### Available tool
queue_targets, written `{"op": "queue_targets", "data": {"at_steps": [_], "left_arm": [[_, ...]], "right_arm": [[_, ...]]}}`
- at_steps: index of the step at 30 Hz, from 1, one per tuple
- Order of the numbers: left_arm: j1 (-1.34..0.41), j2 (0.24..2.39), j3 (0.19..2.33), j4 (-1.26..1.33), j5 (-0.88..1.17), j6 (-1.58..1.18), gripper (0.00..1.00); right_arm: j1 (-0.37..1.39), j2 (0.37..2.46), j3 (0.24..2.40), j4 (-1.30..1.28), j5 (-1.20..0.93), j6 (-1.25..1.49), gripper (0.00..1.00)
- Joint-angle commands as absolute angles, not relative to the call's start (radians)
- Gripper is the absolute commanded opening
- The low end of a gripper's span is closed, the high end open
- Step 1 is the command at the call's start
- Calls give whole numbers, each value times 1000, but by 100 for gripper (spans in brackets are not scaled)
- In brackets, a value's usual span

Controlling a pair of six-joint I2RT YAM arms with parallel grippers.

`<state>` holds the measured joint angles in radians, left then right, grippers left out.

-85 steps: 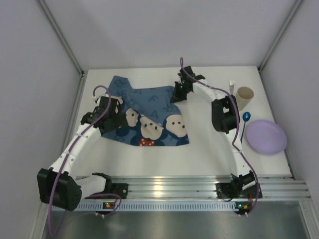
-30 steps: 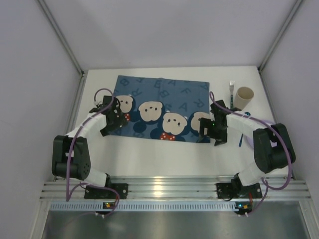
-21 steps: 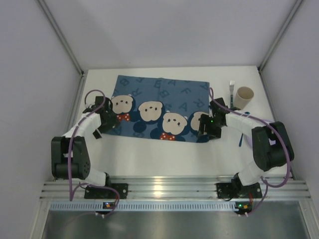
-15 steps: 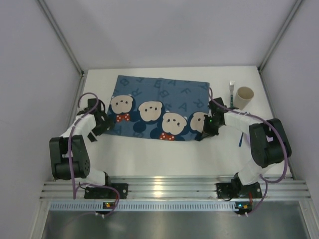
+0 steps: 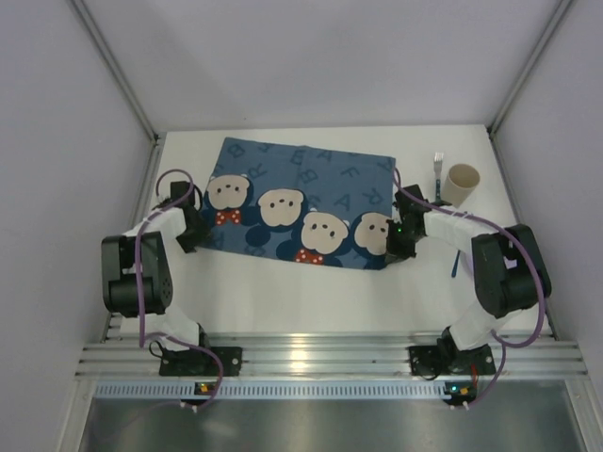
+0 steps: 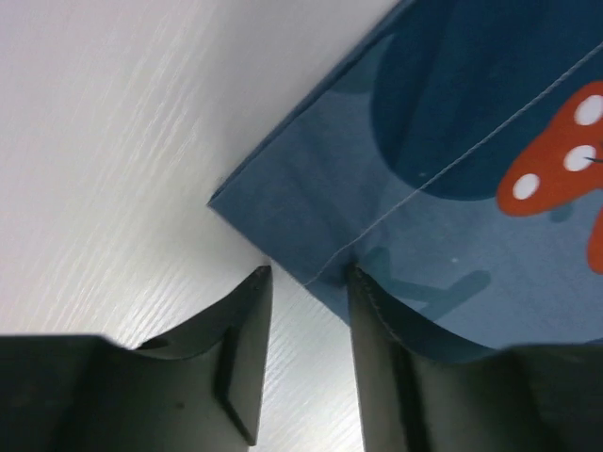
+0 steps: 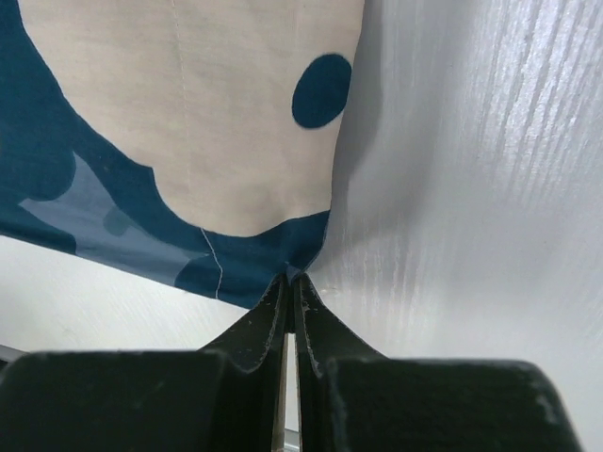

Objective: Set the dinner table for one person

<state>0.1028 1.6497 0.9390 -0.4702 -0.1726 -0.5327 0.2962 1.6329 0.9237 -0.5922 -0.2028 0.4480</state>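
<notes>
The blue bear-face mat [image 5: 297, 202] lies spread on the white dinner table [image 5: 301, 301]. My left gripper [image 5: 193, 229] sits low at the mat's near left corner. In the left wrist view its fingers stand a little apart [image 6: 306, 278] with bare table showing between them. The mat's hem [image 6: 377, 188] reaches the tips and lies behind the right finger's tip. My right gripper [image 5: 396, 247] is at the mat's near right corner. Its fingers [image 7: 290, 282] are shut, pinching the mat's corner tip [image 7: 301, 254].
A beige cup [image 5: 463, 184] stands at the back right with a fork [image 5: 438, 169] lying beside it. A blue spoon handle [image 5: 454, 264] shows next to the right arm. The ribbed aluminium rail [image 5: 320, 353] runs along the near edge. Grey walls enclose three sides.
The right gripper shut on the mat's near right corner. The left gripper slid left to the near left corner and its jaws narrowed. The mat, crumpled earlier, now lies flat.
</notes>
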Motion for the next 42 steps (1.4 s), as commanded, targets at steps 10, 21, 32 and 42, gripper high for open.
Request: {"op": "queue_targets", "data": {"at_steps": [10,21,32,42], "left_arm": [[104,1812,963,-410,-78,-549,0],[104,1398,712,-580,-17,-683,0],[3,1115,655,-727,61,-842,0],[-31,982,626,-886,46,-871,37]], "right_arm": [[296,1603,966,-661,-167,408,0],[293,1534,980,-824,-66,416,0],[287,1410,894,-945,-22,502,0],[275,1351,848,-973,40,509,77]]}}
